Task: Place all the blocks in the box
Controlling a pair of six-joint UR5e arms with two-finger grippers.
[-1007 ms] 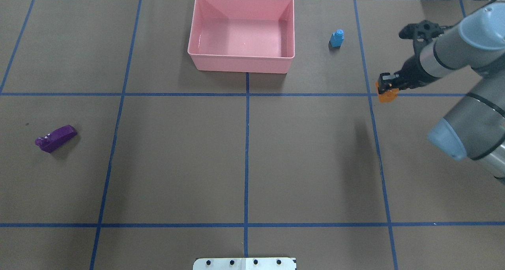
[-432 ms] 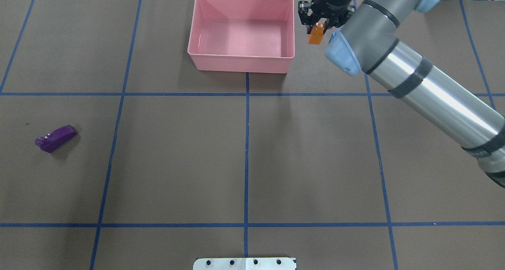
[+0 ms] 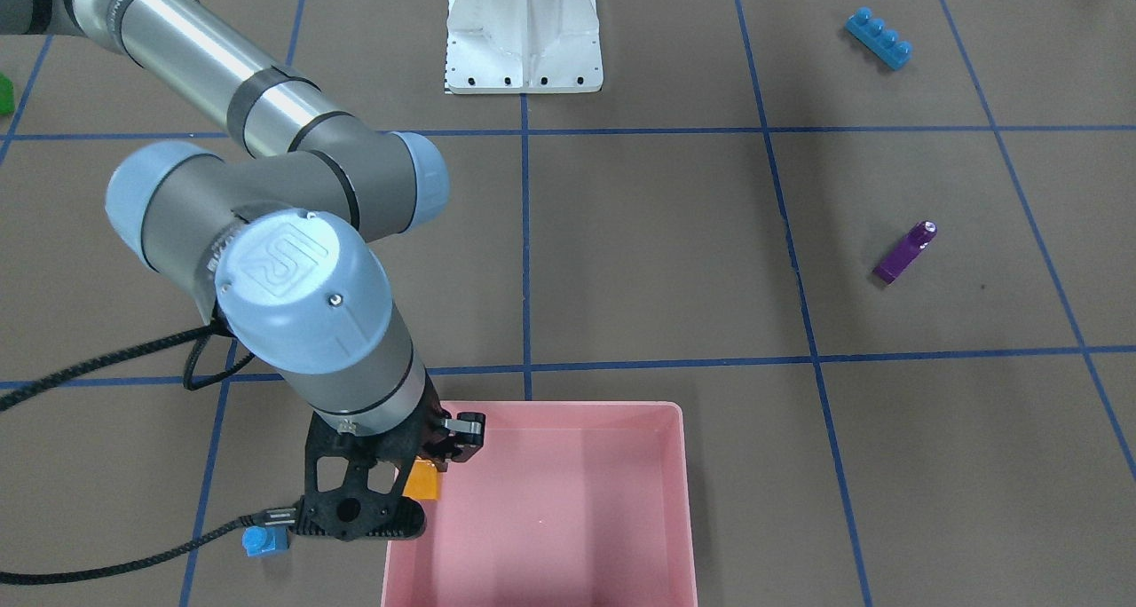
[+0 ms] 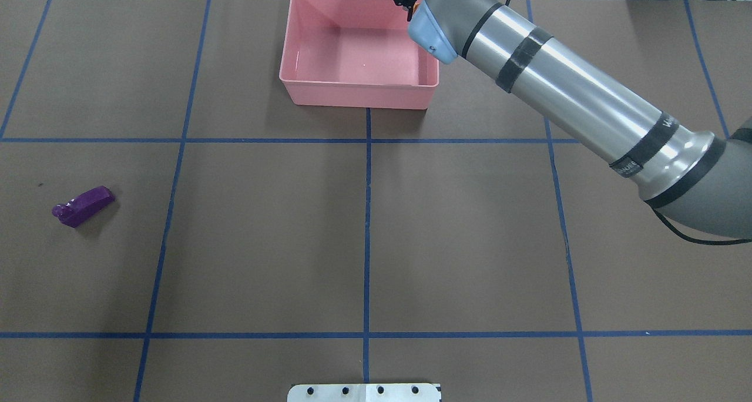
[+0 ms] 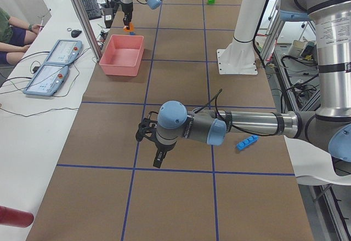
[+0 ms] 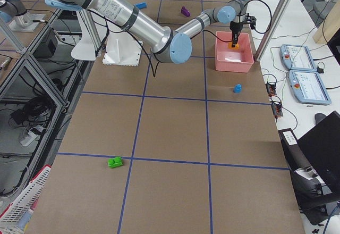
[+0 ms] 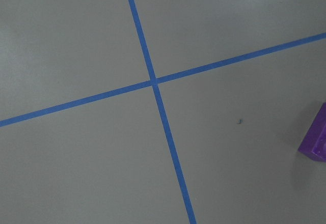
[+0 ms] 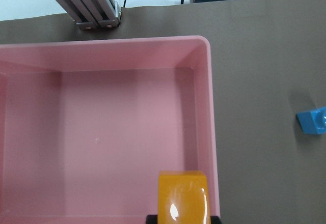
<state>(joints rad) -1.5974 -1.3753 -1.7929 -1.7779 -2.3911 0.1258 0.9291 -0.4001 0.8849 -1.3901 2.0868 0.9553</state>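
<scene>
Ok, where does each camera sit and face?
Front-facing: across the table, facing the robot's base; right arm holds orange block at box.
Overhead: behind the robot, looking forward; right arm.
Exterior left: table's left end; left arm near.
Exterior right: opposite end; right arm at box.
Left wrist: down on purple block; no fingers.
Right wrist: down into box; shares tiny blue block with front-facing.
</scene>
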